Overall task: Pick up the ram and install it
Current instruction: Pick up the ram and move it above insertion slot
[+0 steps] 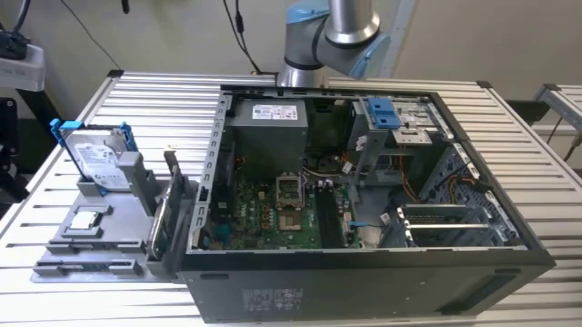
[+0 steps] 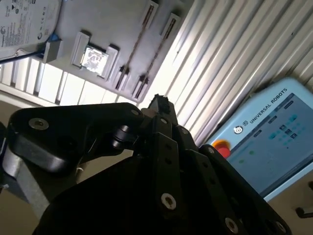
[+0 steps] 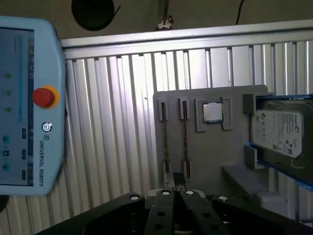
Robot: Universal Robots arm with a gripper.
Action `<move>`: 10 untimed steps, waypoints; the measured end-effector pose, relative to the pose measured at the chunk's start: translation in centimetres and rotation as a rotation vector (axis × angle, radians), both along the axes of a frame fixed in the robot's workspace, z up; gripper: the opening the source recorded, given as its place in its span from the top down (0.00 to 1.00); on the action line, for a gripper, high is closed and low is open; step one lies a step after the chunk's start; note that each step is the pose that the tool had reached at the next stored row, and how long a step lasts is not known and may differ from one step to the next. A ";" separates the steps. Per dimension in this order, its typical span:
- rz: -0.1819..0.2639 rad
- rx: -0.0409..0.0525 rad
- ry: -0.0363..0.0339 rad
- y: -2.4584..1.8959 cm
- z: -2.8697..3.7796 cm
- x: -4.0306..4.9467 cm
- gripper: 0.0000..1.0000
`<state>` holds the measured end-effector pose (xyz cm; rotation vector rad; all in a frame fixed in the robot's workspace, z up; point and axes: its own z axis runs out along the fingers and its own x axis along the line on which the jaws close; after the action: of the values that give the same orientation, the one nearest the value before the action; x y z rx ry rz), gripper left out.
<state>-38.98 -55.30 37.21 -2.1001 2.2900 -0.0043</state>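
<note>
- The ram (image 3: 185, 142) has not been picked up. In both wrist views it stands on edge as a thin dark stick in a slot of the grey tray (image 3: 215, 156), on the side nearer the square processor chip (image 3: 212, 112). In the second wrist view it is the brownish line (image 2: 133, 49) beside that chip.
- A second stick (image 3: 165, 142) of the same kind stands in the neighbouring slot, just beside the first, so both slots look filled.
- The gripper (image 3: 177, 180) hangs well above the tray. Its fingers (image 2: 159, 102) look drawn together at the tips with nothing between them, and they touch neither stick. In the first wrist view the tips line up roughly between the two slots.
- In the exterior view the tray (image 1: 54, 269) lies on the slatted worktop (image 1: 155, 88) at the lower left of the frame, just beside the open computer case (image 1: 536, 252). The hard drive (image 1: 95, 160) with blue rails leans upright at the tray's far end.
- The long dark memory slots (image 1: 326, 216) on the green board, in the middle of the exterior view, appear unfilled, so I judge the install not started.
- As it stands, both the grasp and the seating of the ram in the case are left to do.
- A teach pendant (image 3: 24, 98) with a red button lies off to one side.
</note>
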 end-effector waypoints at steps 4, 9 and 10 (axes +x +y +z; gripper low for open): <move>0.054 0.0000 0.0006 0.00 -0.01 0.01 0.89; 0.105 0.0001 0.0017 0.00 -0.02 0.01 0.89; 0.112 0.0001 0.0019 0.00 -0.03 0.01 0.89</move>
<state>-38.96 -55.30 37.18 -2.2262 2.1694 0.0009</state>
